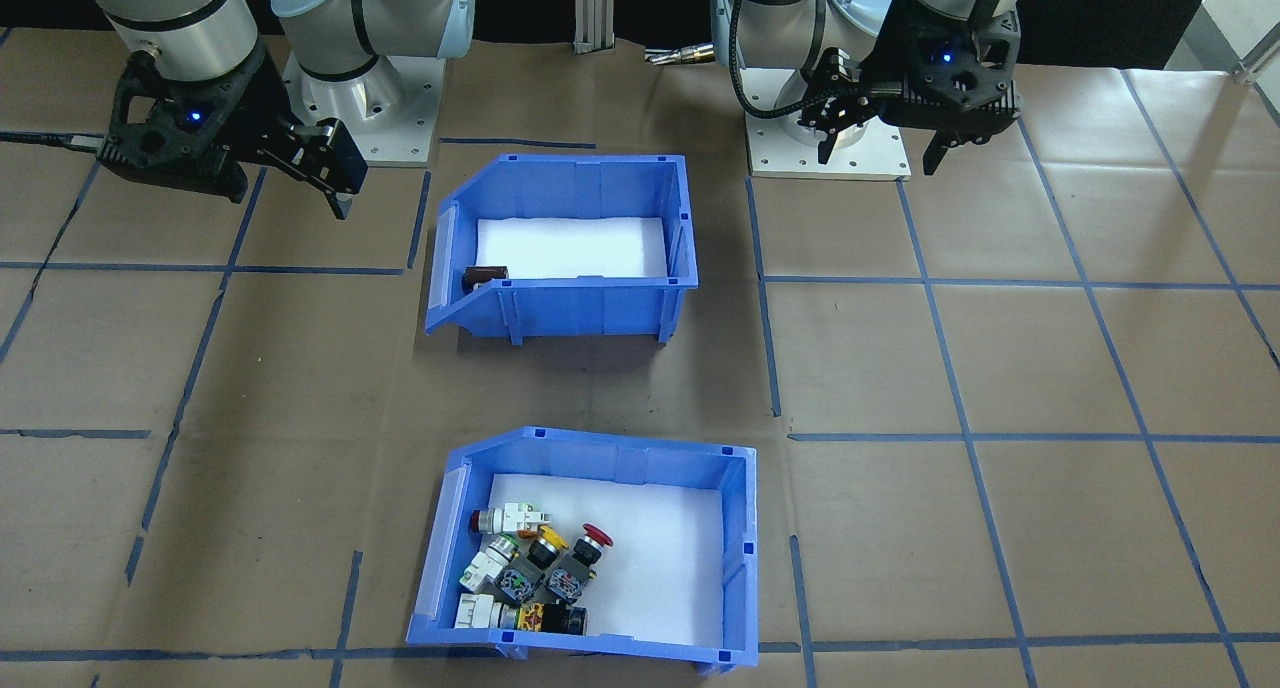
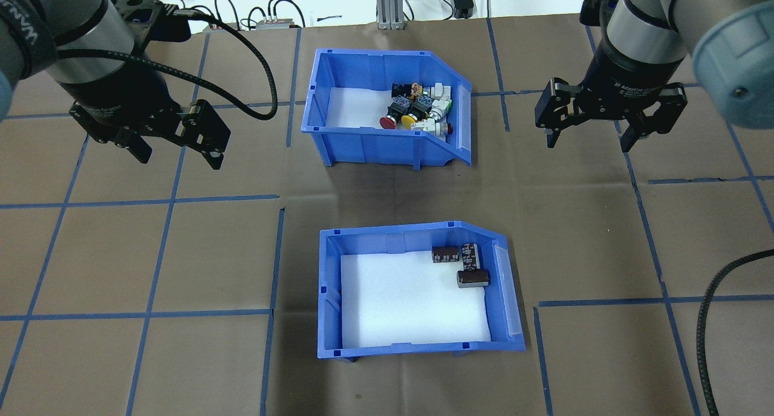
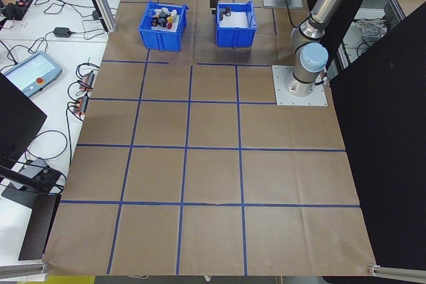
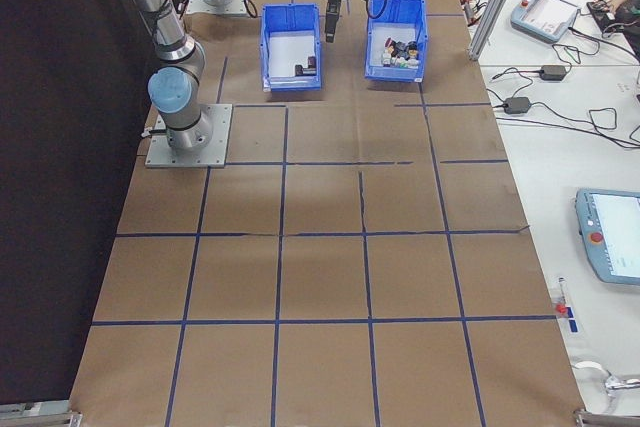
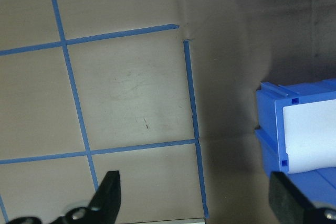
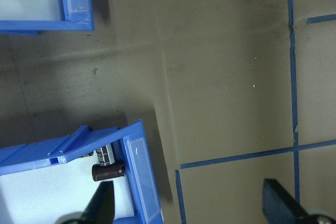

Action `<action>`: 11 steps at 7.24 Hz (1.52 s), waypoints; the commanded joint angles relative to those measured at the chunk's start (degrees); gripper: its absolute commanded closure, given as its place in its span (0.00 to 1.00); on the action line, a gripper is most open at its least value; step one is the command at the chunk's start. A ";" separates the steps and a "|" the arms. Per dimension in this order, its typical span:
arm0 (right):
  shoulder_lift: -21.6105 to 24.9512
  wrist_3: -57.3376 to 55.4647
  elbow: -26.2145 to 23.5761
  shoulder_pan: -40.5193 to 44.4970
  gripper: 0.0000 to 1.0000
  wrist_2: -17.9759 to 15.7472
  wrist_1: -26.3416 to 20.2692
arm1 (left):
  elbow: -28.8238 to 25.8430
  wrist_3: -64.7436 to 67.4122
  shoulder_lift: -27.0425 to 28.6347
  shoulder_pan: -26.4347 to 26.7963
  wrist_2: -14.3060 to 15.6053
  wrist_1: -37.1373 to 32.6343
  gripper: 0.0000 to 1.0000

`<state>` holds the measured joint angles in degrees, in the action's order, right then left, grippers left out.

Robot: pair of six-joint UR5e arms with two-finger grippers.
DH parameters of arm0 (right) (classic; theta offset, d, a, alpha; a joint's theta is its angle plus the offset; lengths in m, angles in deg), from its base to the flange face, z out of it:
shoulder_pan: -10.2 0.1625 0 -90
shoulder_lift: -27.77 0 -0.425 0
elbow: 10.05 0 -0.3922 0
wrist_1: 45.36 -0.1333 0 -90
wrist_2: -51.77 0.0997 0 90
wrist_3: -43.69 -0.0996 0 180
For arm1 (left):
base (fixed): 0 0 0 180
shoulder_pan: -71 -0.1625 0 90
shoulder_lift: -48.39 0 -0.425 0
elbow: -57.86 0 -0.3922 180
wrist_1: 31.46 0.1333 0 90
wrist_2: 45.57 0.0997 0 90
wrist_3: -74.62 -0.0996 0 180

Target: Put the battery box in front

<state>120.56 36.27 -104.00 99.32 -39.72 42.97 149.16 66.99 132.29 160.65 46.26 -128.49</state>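
Note:
The battery box (image 2: 330,295) is a blue bin with a white liner. It stands on the table's near side in the overhead view, with three dark cylindrical cells (image 2: 472,277) at its open right end. In the front-facing view the battery box (image 1: 570,310) is the bin nearer the robot bases. My left gripper (image 2: 175,145) hangs open and empty above the paper, left of and beyond it. My right gripper (image 2: 589,139) is also open and empty, off to the right. The right wrist view shows the battery box's open end (image 6: 137,182) and cells (image 6: 108,171) below its fingers.
A second blue bin (image 2: 369,147) holding colourful push-button switches (image 2: 417,106) stands farther from the robot, in line with the battery box. Brown paper with a blue tape grid (image 2: 181,201) covers the table. Both arm bases (image 1: 830,148) sit behind the bins in the front-facing view.

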 commanded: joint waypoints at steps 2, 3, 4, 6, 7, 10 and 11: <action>0.11 0.04 -0.10 0.00 0.00 0.09 0.00 | 0.02 -0.01 -0.23 0.00 -0.07 -0.18 0.00; 0.20 0.04 -0.10 0.00 0.00 0.00 -0.17 | 0.02 -0.01 -0.41 0.00 -0.16 -0.18 0.00; 0.11 0.04 -0.01 0.00 0.00 0.00 -0.26 | 0.02 -0.01 -0.41 0.00 -0.16 -0.18 0.00; 0.11 0.04 -0.01 0.00 0.00 0.08 -0.35 | 0.81 -0.01 -0.58 0.09 -0.16 -0.27 0.00; 0.28 0.04 -0.01 0.00 0.00 0.00 -0.52 | 1.51 0.08 -1.11 0.09 -0.07 -0.18 0.00; -0.15 1.00 0.52 0.00 0.00 0.00 -0.61 | 1.86 1.57 -1.46 0.18 -0.69 -0.18 0.01; -1.46 3.79 1.39 0.00 0.00 0.78 0.17 | 2.91 4.62 -1.90 0.70 -1.47 -0.09 0.01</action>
<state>120.28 37.66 -103.41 99.32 -39.50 42.55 151.17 69.06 130.77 160.95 45.46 -128.62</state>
